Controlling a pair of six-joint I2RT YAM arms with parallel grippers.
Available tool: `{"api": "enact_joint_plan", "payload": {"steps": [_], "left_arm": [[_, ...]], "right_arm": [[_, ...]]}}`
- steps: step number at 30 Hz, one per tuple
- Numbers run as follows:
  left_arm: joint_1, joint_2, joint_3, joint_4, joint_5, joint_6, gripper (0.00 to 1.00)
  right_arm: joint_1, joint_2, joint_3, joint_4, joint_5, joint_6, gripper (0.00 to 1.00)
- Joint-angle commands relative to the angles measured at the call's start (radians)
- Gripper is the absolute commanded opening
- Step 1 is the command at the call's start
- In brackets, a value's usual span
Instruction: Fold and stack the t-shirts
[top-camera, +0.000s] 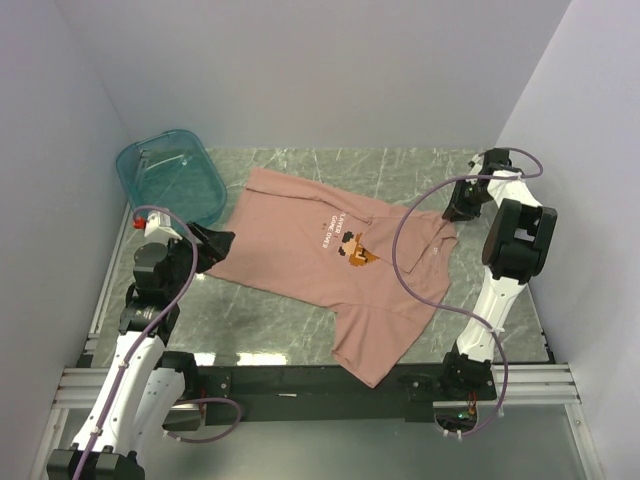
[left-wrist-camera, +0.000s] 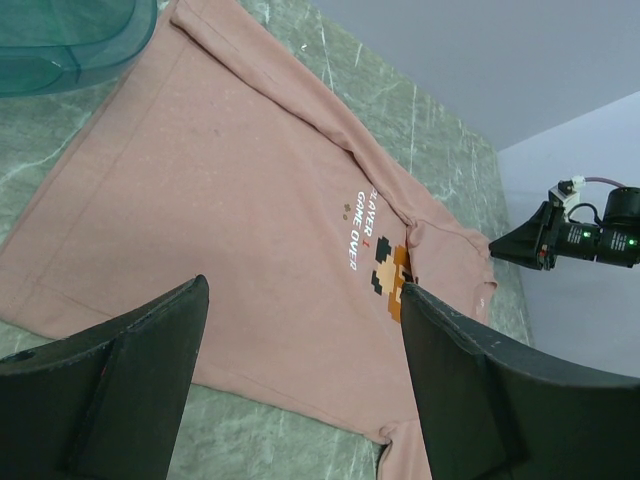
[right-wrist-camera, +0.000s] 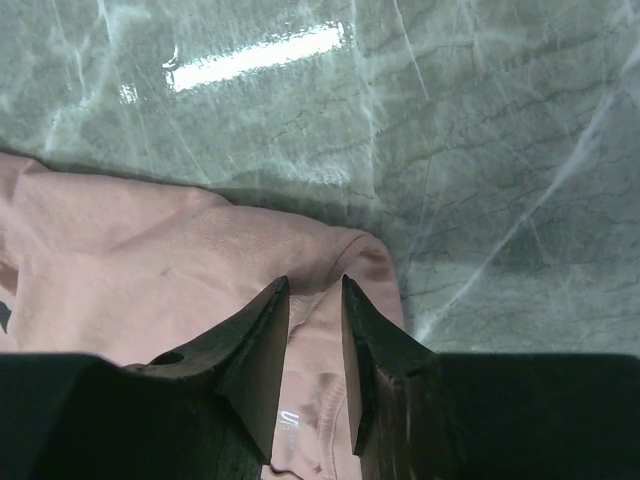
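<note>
The dusty-pink t-shirt (top-camera: 290, 245) lies spread face up across the table, its pixel-art graphic (top-camera: 358, 255) and white text showing. My left gripper (top-camera: 222, 240) is open at the shirt's left hem. In the left wrist view its jaws (left-wrist-camera: 300, 290) stand wide apart above the shirt (left-wrist-camera: 230, 180) and hold nothing. My right gripper (top-camera: 452, 213) is at the collar end on the right. In the right wrist view its jaws (right-wrist-camera: 315, 285) stand narrowly apart over the shirt's folded shoulder edge. The shirt's far side and far sleeve are already folded in over its front.
A translucent teal tub (top-camera: 170, 175) stands at the back left, just beyond the shirt's corner, and shows in the left wrist view (left-wrist-camera: 60, 40). Grey walls close in the table on three sides. Bare marbled tabletop (top-camera: 260, 320) lies in front of the shirt.
</note>
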Motion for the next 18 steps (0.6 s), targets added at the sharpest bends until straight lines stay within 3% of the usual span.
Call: {"api": "enact_joint_plan", "payload": {"steps": [1,5,10,18], "left_arm": [[0.006,-0.005,0.006,0.03,0.017,-0.008,0.83],[0.006,-0.007,0.011,0.022,0.012,-0.008,0.83],[0.004,-0.011,0.009,0.025,0.01,-0.011,0.83],[0.006,0.004,0.011,0.037,0.018,-0.011,0.83]], "right_arm": [[-0.006,0.001,0.03,0.027,-0.031,0.023,0.35],[-0.006,0.004,0.035,0.034,-0.048,0.028,0.27],[-0.017,-0.019,0.013,0.034,-0.036,0.022,0.0],[-0.037,-0.065,-0.023,0.02,0.06,-0.023,0.0]]}}
